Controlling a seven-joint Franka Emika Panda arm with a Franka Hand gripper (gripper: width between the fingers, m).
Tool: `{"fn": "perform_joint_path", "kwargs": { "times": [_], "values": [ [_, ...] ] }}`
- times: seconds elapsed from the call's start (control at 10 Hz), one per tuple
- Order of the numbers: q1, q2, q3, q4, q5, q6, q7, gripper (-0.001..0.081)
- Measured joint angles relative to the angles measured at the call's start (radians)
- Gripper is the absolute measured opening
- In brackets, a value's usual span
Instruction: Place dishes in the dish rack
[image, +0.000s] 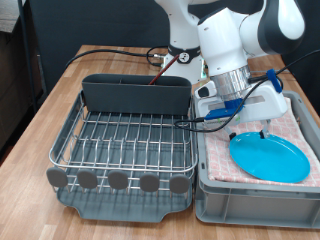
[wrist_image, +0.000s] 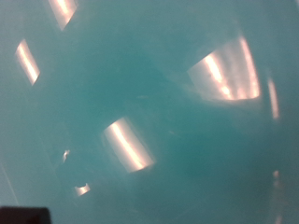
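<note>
Hovering gripper (image: 256, 132): low over the grey bin (image: 205, 190) at the exterior view's right, just above the far rim of the light-blue plate (image: 270, 158); its fingers stand wide apart, their dark tips down at the plate's far rim.
Wrist view: filled edge to edge with a blurred teal-blue glossy surface – the plate seen very close – with several bright streaks of reflected light; one dark fingertip shows at its lower left corner.
Arm: white Franka links come down from the exterior view's top, with a blue-and-white block and black cables just above the hand.
Plate: lies roughly flat inside the bin on the pink checked cloth (image: 300, 130), towards the exterior view's lower right – not in the rack.
Dish rack (image: 125, 150): dark grey tray with a silver wire grid, beside the bin on the exterior view's left, the two touching or nearly so.
Cutlery box (image: 135, 95): tall, dark grey, along the rack's far edge.
Tabs (image: 118, 181): a row of round grey ones along the rack's near edge.
Table (image: 40, 130): wooden, bearing both rack and bin.
Mug and spoon: not made out in either view.
</note>
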Motion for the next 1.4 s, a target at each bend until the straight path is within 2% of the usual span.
{"fn": "perform_joint_path", "kwargs": {
  "times": [0.2, 0.3, 0.4, 0.5, 0.6, 1.0, 1.2, 1.4],
  "values": [
    [0.0, 0.002, 0.001, 0.001, 0.001, 0.001, -0.001, 0.0363],
    [0.0, 0.002, 0.001, 0.001, 0.002, 0.001, -0.001, 0.0363],
    [0.0, 0.002, 0.001, 0.001, 0.002, 0.001, -0.001, 0.0205],
    [0.0, 0.002, 0.001, 0.001, 0.002, 0.001, -0.001, 0.0205],
    [0.0, 0.002, 0.001, 0.002, 0.003, 0.002, -0.001, 0.0044],
    [0.0, 0.0, 0.0, 0.003, -0.016, 0.018, 0.018, 0.0036],
    [0.0, -0.009, -0.009, -0.006, -0.096, 0.028, 0.087, 0.0036],
    [0.005, -0.038, -0.028, -0.034, -0.226, 0.043, 0.203, 0.0036]
  ]
}}
